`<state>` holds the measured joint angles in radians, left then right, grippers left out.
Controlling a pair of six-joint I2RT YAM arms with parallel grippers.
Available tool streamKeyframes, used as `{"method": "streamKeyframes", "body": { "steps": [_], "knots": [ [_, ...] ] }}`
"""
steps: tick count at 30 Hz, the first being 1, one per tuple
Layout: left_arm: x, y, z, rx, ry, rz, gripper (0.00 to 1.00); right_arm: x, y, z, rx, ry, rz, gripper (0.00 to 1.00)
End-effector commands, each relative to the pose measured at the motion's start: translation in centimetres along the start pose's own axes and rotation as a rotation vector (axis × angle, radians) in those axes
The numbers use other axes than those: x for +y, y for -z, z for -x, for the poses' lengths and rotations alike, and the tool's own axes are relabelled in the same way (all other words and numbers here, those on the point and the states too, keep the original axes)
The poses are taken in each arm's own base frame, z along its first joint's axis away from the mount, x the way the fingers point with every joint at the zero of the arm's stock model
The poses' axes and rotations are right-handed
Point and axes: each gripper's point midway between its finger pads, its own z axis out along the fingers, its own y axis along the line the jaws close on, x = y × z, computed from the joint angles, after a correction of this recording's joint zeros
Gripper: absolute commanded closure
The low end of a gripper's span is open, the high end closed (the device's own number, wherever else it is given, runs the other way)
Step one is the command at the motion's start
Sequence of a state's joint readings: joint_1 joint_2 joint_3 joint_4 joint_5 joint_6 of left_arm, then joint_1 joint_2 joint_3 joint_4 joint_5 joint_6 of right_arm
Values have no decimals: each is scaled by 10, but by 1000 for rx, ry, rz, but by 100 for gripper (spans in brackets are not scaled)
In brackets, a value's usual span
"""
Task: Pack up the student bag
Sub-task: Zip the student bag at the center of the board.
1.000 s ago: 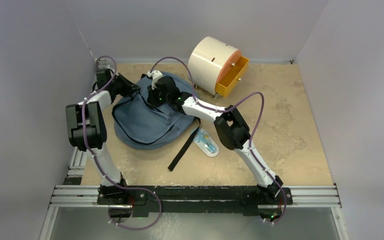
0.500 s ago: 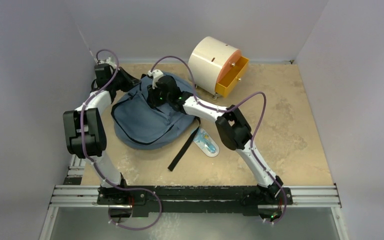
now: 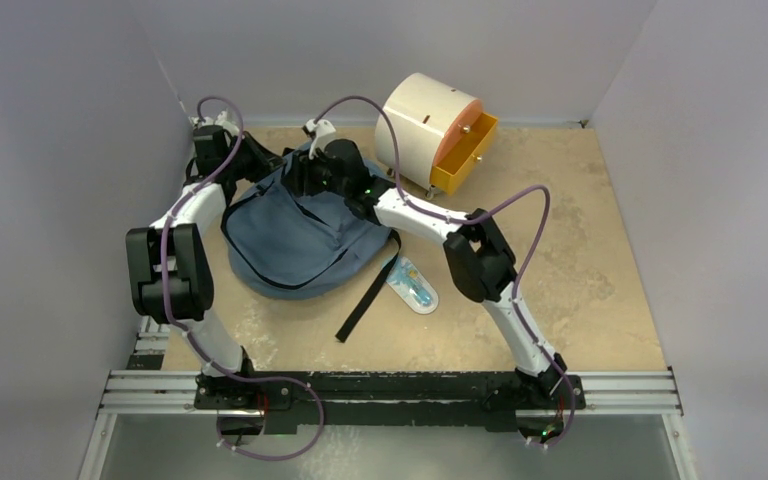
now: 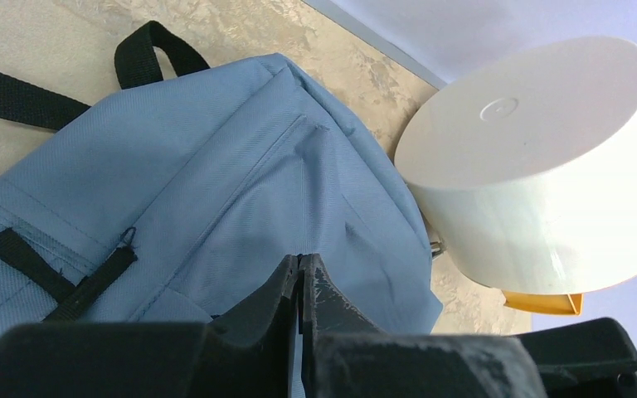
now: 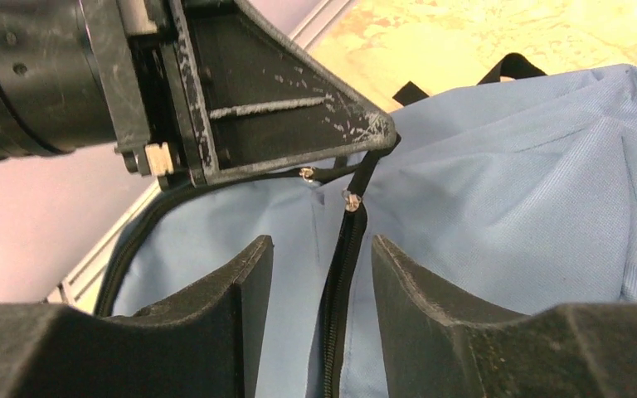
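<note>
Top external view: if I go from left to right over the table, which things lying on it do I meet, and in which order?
student bag → small clear packet with something blue inside → orange drawer of the cream cabinet

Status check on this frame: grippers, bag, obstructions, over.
Left gripper shut on zipper pull. Right gripper open, straddling the zipper line. Student bag flat on table. Cabinet close behind it; packet outside, beside strap.
</note>
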<state>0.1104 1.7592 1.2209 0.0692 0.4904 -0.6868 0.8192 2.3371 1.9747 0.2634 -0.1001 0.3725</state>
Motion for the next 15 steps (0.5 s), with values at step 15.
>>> {"method": "streamKeyframes", "body": {
  "steps": [15],
  "knots": [
    [-37, 19, 32, -96, -92, -81, 100, 8, -24, 36, -152, -164, 132, 49]
  ]
}}
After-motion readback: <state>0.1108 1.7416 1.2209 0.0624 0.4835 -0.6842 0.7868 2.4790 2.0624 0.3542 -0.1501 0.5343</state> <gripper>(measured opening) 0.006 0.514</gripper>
